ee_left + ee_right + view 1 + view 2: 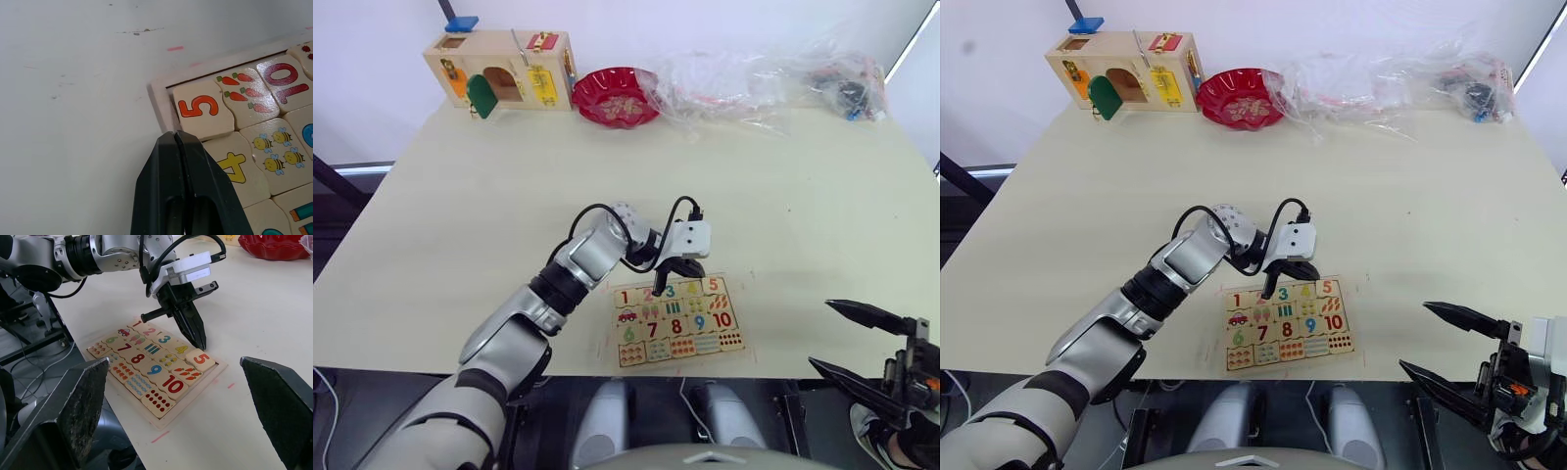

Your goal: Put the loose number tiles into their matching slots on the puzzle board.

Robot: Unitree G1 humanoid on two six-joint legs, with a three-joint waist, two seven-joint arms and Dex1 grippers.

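The puzzle board (740, 311) lies near the table's front edge, right of centre. Number tiles 1 (625, 297), 2, 3 (670, 291), 4 (234, 164) and 5 (198, 106) all lie in its far row of slots. Tile 5 fills the corner slot, a little proud of its neighbours. My left gripper (200, 343) is shut and empty. Its tips rest at the board's far rim, at the seam between tiles 4 and 5. My right gripper (820, 333) hangs wide open and empty off the table's front right, well apart from the board.
At the table's far edge stand a wooden latch box (499, 69), a red bowl (615, 95) and clear plastic bags (764, 73). Bare tabletop (783, 196) stretches between them and the board. The front table edge runs just below the board.
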